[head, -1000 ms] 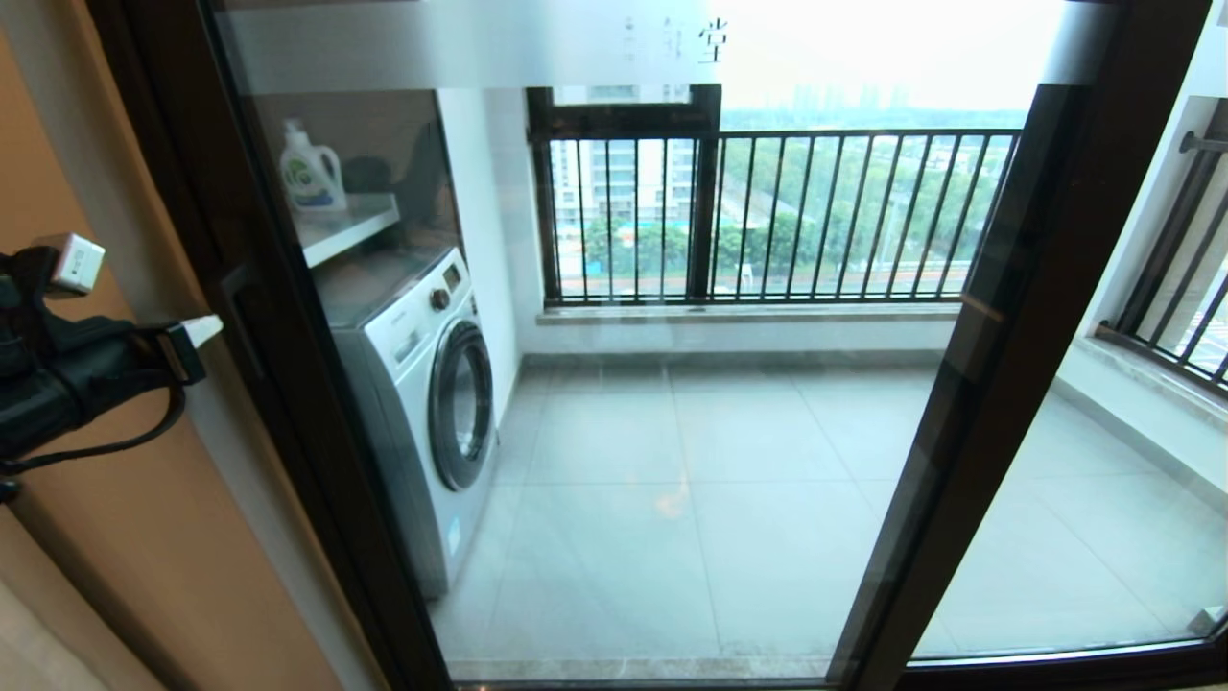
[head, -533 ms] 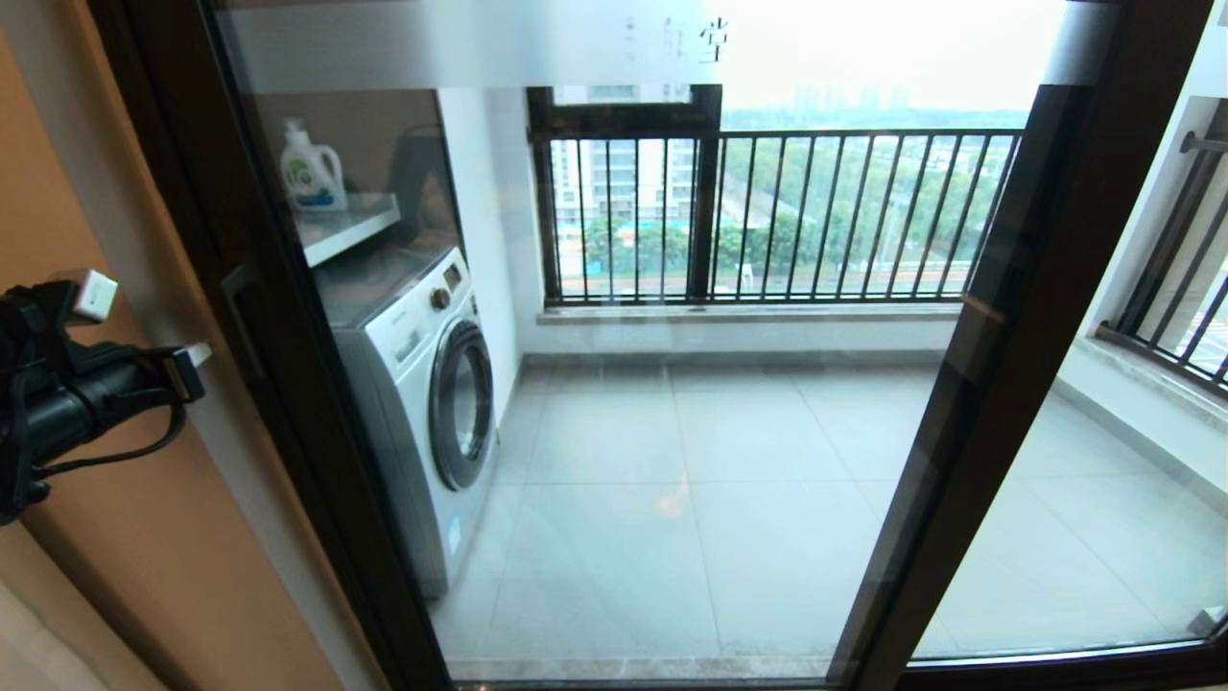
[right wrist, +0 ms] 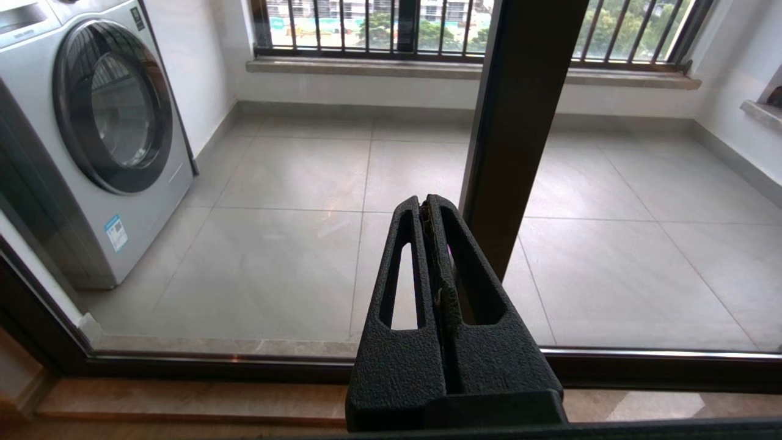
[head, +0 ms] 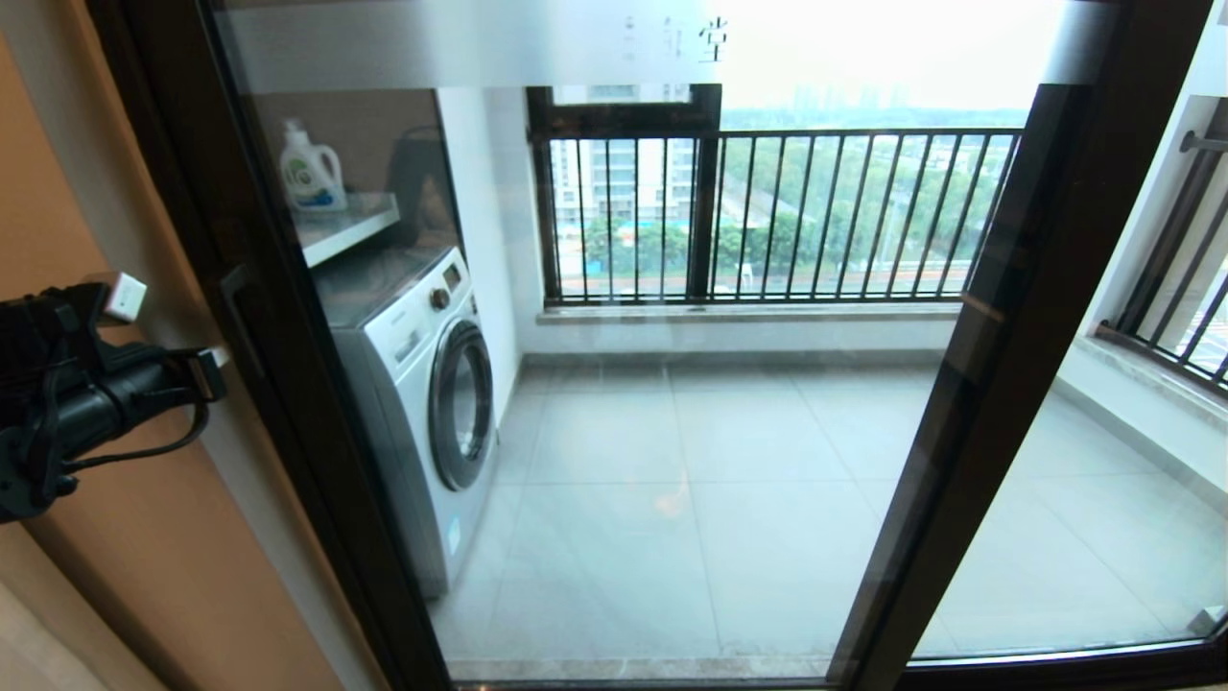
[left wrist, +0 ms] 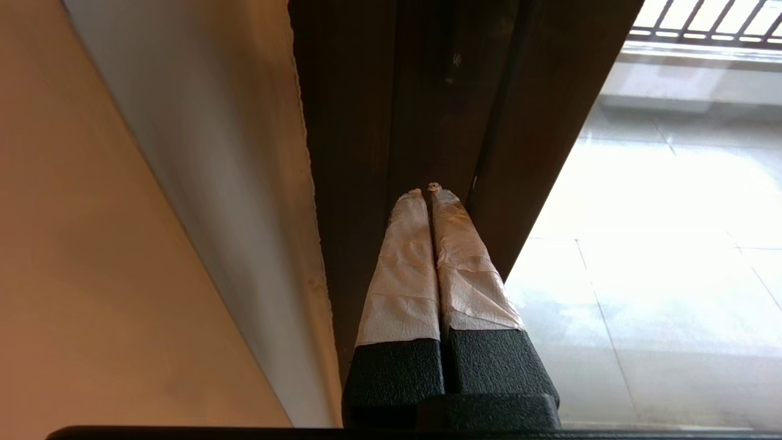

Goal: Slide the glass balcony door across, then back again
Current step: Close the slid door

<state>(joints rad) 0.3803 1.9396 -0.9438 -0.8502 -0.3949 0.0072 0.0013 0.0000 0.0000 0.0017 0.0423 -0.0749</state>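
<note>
- Head view: tall clear glass balcony door in dark brown-black metal frame [head: 614, 384] fills most of the view, frosted top strip with characters at 12 o'clock. Its left stile runs from about 11 down to 7 o'clock, flush against the tan wall side; black bar handle [head: 240, 321] on that stile at 9 o'clock. A second dark stile crosses at 4 o'clock. White front-loading washing machine [head: 422, 403] behind the glass, around 8–9 o'clock of centre.
- Head view: left gripper [head: 168, 336], black with white taped tips, sits at 9 o'clock, lower tip just beside the stile and handle; contact can't be confirmed here. Right gripper not seen in this view.
- Left wrist view: left gripper's white-wrapped fingers [left wrist: 403, 263] pressed together, clenched on nothing, tips at or just beside the dark stile [left wrist: 427, 110], near the groove between frame sections. Touching or not: can't tell.
- Right wrist view: right gripper [right wrist: 427, 211] black, fingers closed together, empty, idle, pointing through the glass at the grey tiled floor; dark vertical stile [right wrist: 519, 122] at 1 o'clock of it.
- Step, my read: door looks fully at the left end; left arm lining up at the handle edge for a slide.
- Next move needs: tips seated behind the bar handle or against the stile edge, then a steady sideways push toward 3 o'clock, kept level so tips don't slip off.
</note>
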